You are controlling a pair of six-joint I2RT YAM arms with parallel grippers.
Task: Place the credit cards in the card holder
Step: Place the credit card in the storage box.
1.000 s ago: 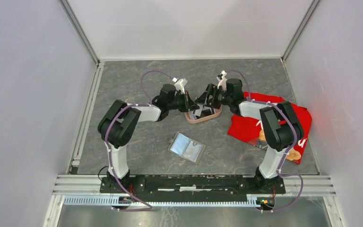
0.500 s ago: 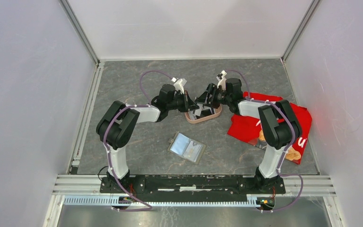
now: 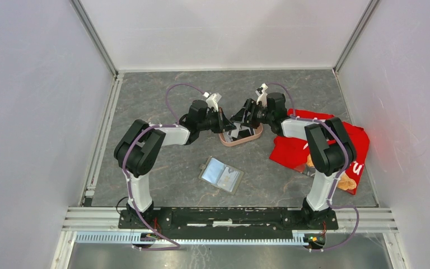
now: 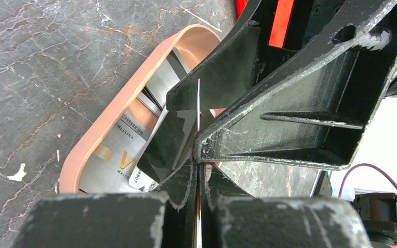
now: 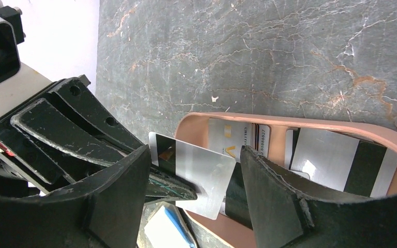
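My left gripper [image 3: 227, 122] [image 4: 198, 173] is shut on a silvery-grey credit card with a dark stripe [image 5: 207, 175], seen edge-on in the left wrist view [image 4: 198, 103], and holds it just above the pink oval tray [image 3: 241, 142] [image 4: 98, 139] [image 5: 341, 129]. My right gripper [image 3: 241, 120] [image 5: 195, 155] is open, its jaws standing on either side of that card without touching it. Several more cards [image 4: 113, 155] [image 5: 336, 155] lie in the tray. The card holder [image 3: 221, 174] lies open on the table nearer the arm bases, with light cards in its pockets; a corner of it shows in the right wrist view [image 5: 160, 230].
A red cloth [image 3: 313, 148] with a snack packet [image 3: 344, 182] on it lies under the right arm. White walls and metal rails close in the grey marbled table [image 3: 162, 89] at the back and on both sides.
Both arms have shifted very slightly over the tray. The card stays in my left gripper and the card holder has not moved.
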